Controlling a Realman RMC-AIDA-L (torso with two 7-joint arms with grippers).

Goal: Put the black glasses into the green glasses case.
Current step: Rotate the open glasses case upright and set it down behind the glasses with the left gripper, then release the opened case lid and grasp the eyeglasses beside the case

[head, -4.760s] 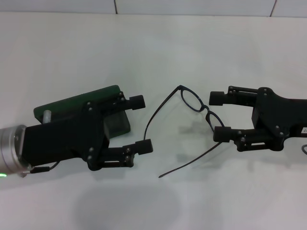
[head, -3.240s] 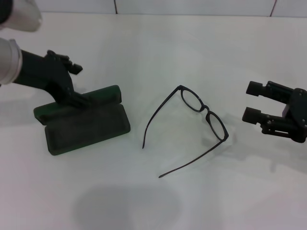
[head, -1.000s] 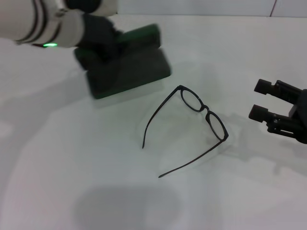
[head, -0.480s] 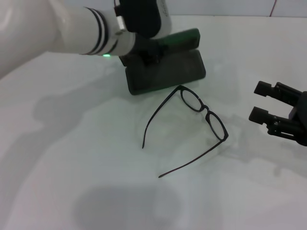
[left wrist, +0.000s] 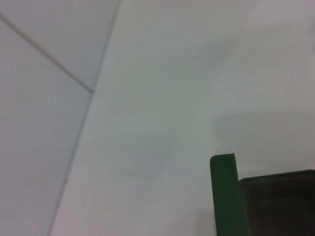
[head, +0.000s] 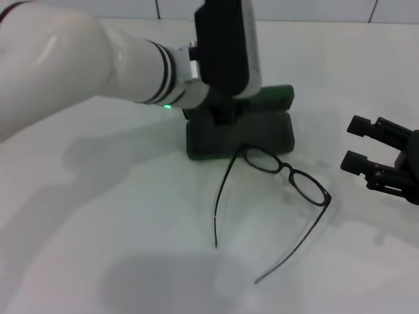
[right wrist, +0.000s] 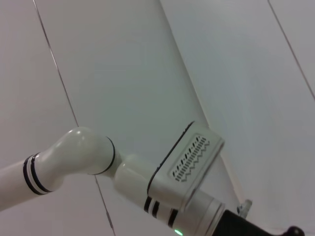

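White table [head: 98, 248], with a tiled wall [head: 314, 8] along its far edge. Little else around the work.

Left arm [head: 78, 59], bulky and white, reaching from the left across the middle of the head view, with a small green light lit near its wrist. Black wrist block hanging directly over the case [head: 262, 134] and hiding most of the lid's left end. Left gripper [head: 224, 112] tucked under that block, down at the case's rear edge; fingers hidden, so no telling whether clenched on the case or released.

Right gripper [head: 366, 144] at the right edge of the head view, well apart from the glasses [head: 288, 175], fingers spread and grasping nothing, pointing back toward the middle of the table.

Case lying open on the table at centre, dark lined tray toward the camera, green lid [head: 281, 97] standing up behind it. Nothing visible in the part of the tray that shows. In the left wrist view, only a green edge of the case [left wrist: 224, 196] and a dark panel beside it, against bare table.

Glasses lying on the table just in front of the case, outside it. One lens touching or nearly touching the tray's front edge, temples unfolded and stretching toward the camera. Right wrist view filled by wall tiles and the left arm [right wrist: 123, 172].
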